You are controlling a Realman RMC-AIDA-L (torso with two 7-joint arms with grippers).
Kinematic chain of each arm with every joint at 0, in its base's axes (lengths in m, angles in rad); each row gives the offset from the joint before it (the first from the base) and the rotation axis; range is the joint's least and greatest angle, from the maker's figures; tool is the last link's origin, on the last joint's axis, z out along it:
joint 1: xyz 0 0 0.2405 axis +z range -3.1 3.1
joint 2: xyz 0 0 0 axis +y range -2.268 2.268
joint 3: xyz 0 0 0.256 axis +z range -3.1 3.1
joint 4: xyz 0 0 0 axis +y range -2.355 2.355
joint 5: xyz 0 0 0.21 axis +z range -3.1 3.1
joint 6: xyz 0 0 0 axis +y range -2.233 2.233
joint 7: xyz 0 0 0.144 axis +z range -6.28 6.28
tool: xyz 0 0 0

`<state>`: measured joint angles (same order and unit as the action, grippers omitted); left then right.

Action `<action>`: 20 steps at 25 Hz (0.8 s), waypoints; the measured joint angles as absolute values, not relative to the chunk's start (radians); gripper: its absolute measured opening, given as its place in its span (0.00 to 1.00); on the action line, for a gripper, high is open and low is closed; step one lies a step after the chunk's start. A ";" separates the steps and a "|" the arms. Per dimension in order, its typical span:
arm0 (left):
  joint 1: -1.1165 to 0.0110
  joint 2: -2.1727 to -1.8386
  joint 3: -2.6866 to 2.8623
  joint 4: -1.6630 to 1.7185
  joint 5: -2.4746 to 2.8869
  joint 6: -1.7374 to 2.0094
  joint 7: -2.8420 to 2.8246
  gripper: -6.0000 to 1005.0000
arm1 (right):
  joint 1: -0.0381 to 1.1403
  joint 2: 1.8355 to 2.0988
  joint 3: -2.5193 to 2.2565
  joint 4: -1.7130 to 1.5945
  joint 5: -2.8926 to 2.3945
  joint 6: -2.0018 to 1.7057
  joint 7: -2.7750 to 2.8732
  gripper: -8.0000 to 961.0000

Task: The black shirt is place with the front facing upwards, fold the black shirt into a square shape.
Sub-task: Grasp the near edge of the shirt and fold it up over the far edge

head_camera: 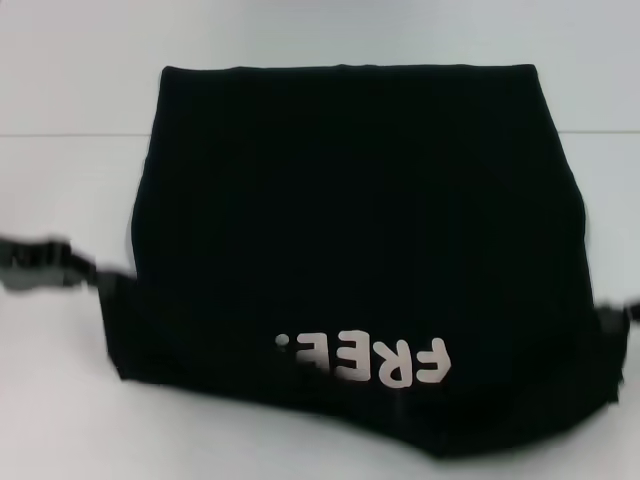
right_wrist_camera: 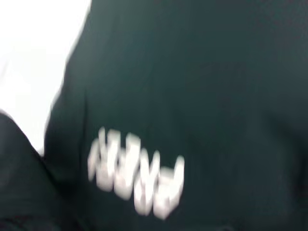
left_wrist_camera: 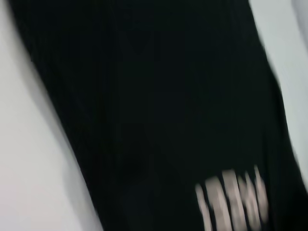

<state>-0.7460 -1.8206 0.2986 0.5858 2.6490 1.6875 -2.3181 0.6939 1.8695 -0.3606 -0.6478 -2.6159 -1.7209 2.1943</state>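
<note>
On the white table (head_camera: pixel 60 400), both grippers flank the black shirt (head_camera: pixel 350 230), fingers' state unclear.

Left gripper (head_camera: pixel 60 268): black, blocky, elongated body with a dull grey-green patch on its outer end, edges blurred. Right gripper (head_camera: pixel 618 318): black, only a small dark stub showing, its details too blurred to tell.

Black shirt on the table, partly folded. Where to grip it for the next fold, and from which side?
Judging from the head view: take the black shirt at its two near corners, beside the white lettering, left gripper from the left, right gripper from the right. The far edge lies straight; the near edge sags unevenly.
</note>
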 joint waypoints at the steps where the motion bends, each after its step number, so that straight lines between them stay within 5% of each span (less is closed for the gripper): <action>1: -0.747 -1.820 0.263 0.584 2.635 1.649 -2.323 0.02 | 0.690 1.865 -0.344 -0.647 -2.569 -1.694 2.211 0.14; 9: -0.708 -1.851 0.175 0.548 2.389 1.370 -2.300 0.02 | 0.657 1.861 -0.284 -0.555 -2.259 -1.425 2.203 0.16; 20: -0.746 -1.937 0.177 0.526 2.296 1.123 -2.174 0.02 | 0.708 1.947 -0.295 -0.503 -2.113 -1.096 2.008 0.18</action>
